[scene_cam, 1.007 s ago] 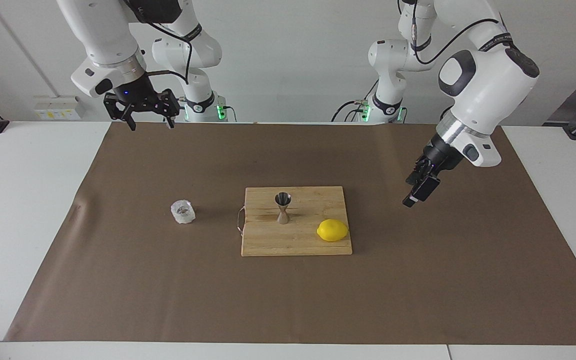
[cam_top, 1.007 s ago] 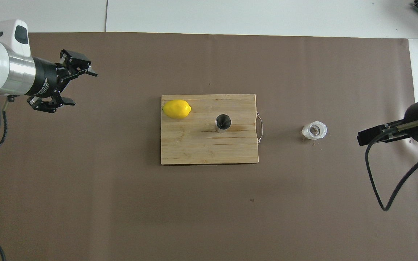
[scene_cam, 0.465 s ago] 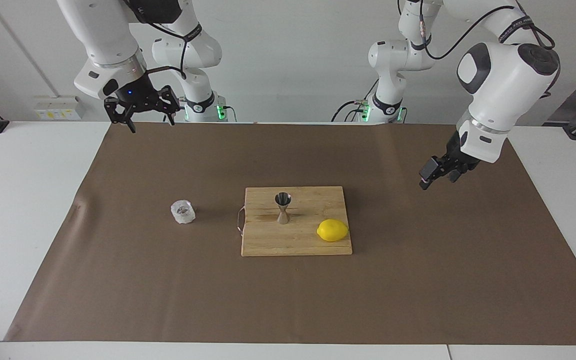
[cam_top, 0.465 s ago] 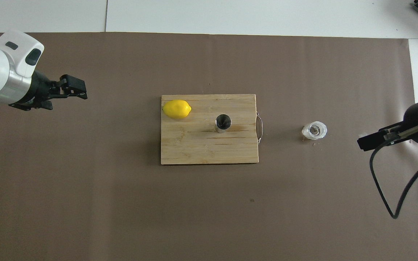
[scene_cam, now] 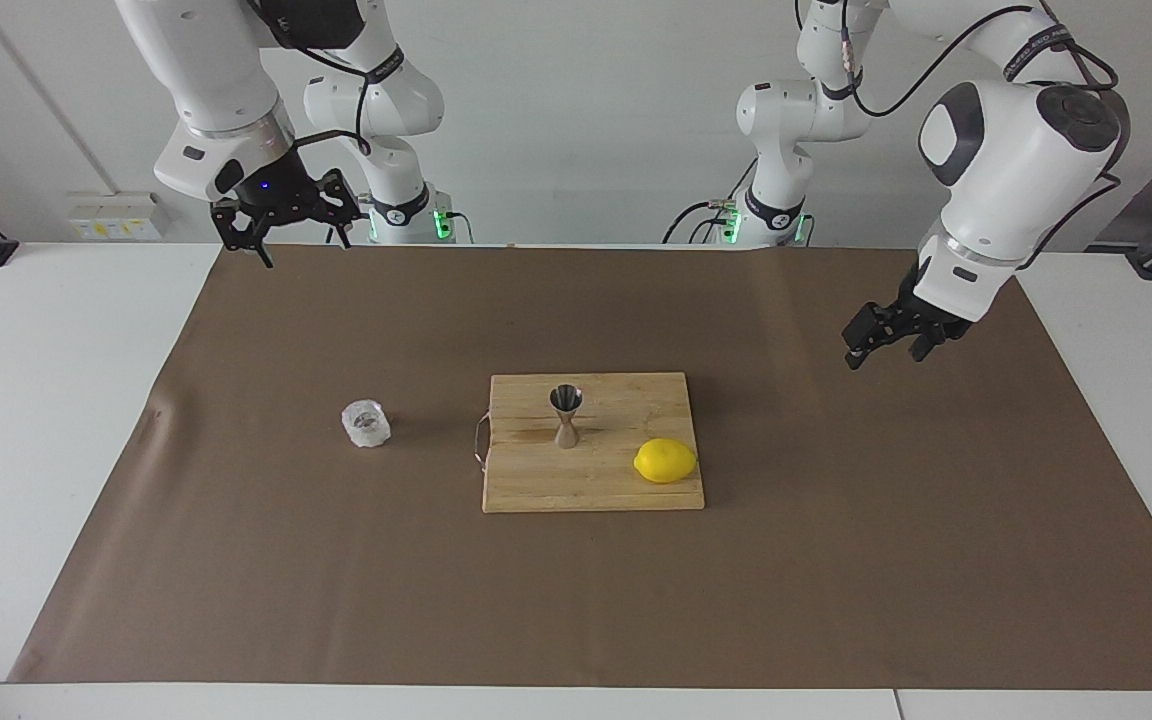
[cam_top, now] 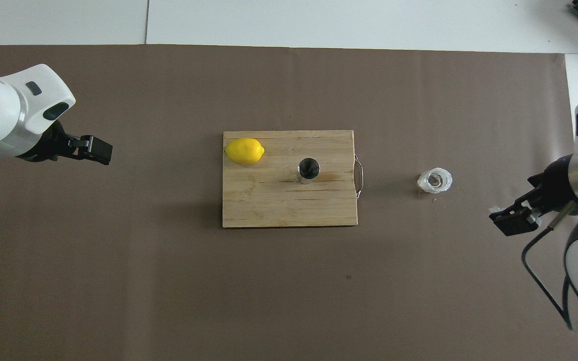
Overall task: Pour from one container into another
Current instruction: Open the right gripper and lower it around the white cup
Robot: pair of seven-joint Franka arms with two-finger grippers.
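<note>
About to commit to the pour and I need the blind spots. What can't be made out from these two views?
- Glass cup: its contents; the faceted wall blurs them in the facing view, and in the overhead view it is too small.
- Jigger: overhead view shows only a dark bowl; whether it holds anything is unclear.
- Left gripper: overhead view shows it edge-on, hiding its jaws.

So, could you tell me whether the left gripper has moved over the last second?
Yes. In the facing view the left gripper has drawn away from the cutting board, toward the left arm's end of the table.
</note>
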